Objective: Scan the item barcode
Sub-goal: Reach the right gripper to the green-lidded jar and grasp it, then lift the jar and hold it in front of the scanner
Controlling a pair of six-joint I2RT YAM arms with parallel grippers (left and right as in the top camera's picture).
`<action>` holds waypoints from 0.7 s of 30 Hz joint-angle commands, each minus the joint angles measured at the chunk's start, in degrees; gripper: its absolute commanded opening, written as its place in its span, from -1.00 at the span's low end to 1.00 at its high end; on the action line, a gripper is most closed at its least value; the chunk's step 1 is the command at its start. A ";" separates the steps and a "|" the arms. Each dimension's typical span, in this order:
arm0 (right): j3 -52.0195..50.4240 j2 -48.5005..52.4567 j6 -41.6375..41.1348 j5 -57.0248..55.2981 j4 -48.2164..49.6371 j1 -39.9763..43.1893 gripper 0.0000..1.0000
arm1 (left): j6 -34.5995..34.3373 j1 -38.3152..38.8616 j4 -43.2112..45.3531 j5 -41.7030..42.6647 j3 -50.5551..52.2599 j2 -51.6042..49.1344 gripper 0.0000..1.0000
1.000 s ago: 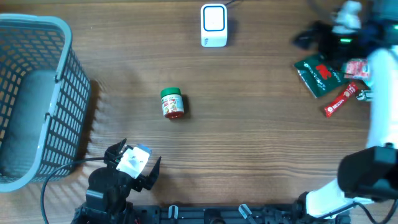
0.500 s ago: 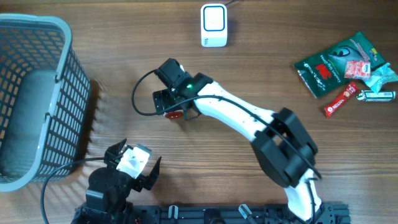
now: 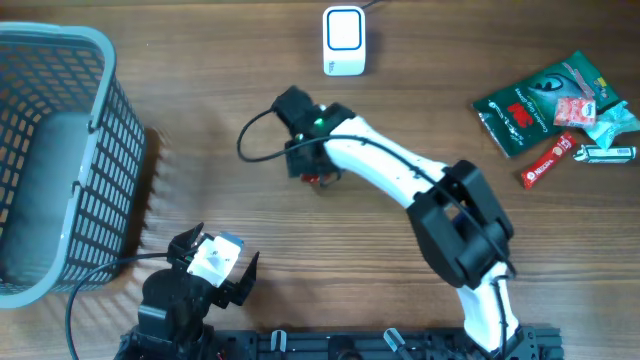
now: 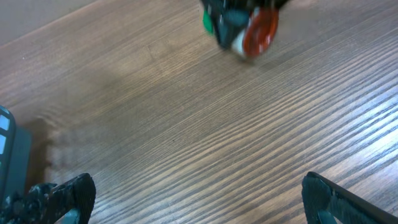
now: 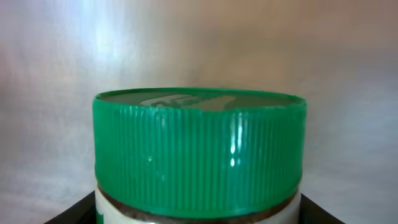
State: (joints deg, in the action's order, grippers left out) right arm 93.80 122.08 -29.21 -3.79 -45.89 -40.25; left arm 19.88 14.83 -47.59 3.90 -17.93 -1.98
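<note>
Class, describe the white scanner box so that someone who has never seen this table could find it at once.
On the wooden table, look along the top edge of the overhead view, between the grey basket at left and the snack packets at right. There sits the white scanner box, the only white box, with a blue-outlined square on its face.

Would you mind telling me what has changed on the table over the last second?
The right gripper swung from the snack packets at the far right across to the jar. It closed around the jar and has drawn it slightly rightward from where it lay. The left gripper, open, the scanner and the basket stayed put.
</note>
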 commanded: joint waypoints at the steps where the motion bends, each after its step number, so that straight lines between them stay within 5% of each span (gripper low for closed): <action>1: 0.85 -6.08 6.36 -7.52 6.45 1.11 -0.18 | 0.72 -0.33 0.15 0.04 0.26 0.31 1.00; 5: -4.81 -6.05 9.53 -7.48 31.34 0.72 -0.26 | 0.72 -0.33 0.15 0.07 0.26 0.31 1.00; 7: -9.60 -5.22 9.09 -8.33 47.76 0.68 0.03 | 0.72 -0.33 0.15 0.07 0.26 0.31 1.00; 12: -11.54 7.98 17.57 -11.28 80.46 0.74 0.18 | 0.72 -0.33 0.15 0.07 0.26 0.31 1.00; 18: -11.04 21.92 22.23 -11.26 100.98 0.74 0.08 | 0.74 -0.33 0.15 0.07 0.26 0.28 1.00; 21: -10.88 23.43 26.62 -11.28 100.76 0.74 0.50 | 0.72 -0.33 0.15 0.04 0.26 0.28 1.00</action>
State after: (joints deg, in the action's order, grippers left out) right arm 81.78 144.68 -7.51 -14.41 53.69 -39.55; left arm 19.88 14.83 -47.57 3.90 -17.93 -1.98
